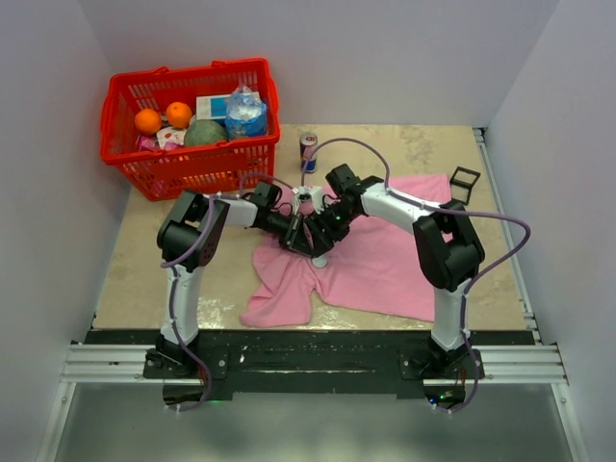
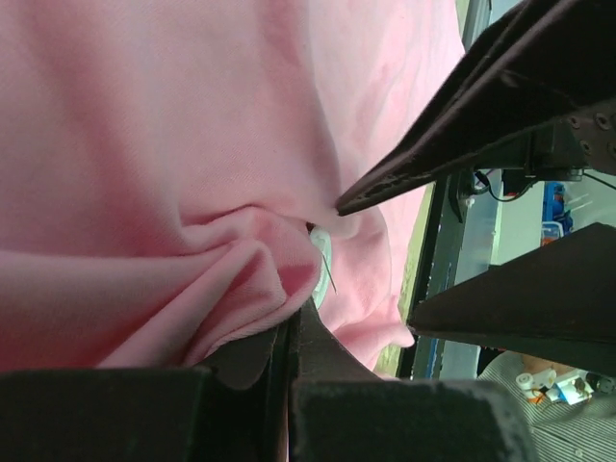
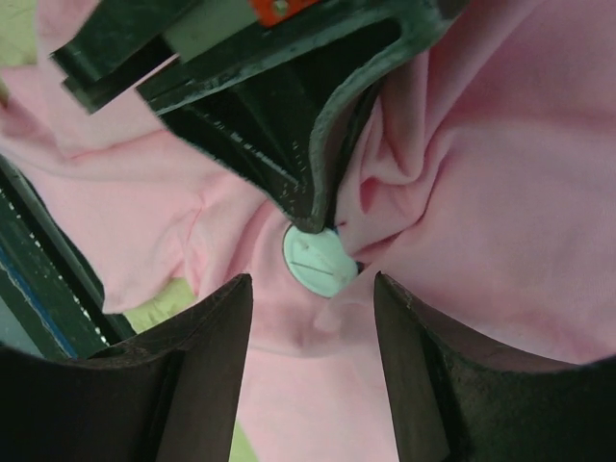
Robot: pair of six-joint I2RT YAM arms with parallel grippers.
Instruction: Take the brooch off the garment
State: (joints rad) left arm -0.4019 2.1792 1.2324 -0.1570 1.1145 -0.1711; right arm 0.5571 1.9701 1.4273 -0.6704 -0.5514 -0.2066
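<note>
A fold of the garment [image 2: 144, 144] hides all but a thin sliver of the brooch [image 2: 320, 269] in the left wrist view; the left gripper [image 2: 289, 337], pinched on the cloth, is cropped by the lower edge, and the right gripper [image 2: 373, 260] by the right edge. A blurred figure [image 2: 558, 423] in a striped shirt is cut off at the corner. In the right wrist view the left gripper's tip covers the brooch's upper rim, and the right fingers [image 3: 183, 385] run out of frame below. From above, both grippers crowd together and the brooch shows as a small white disc just beneath them; the can [image 1: 308, 151] bears a label too small to read
</note>
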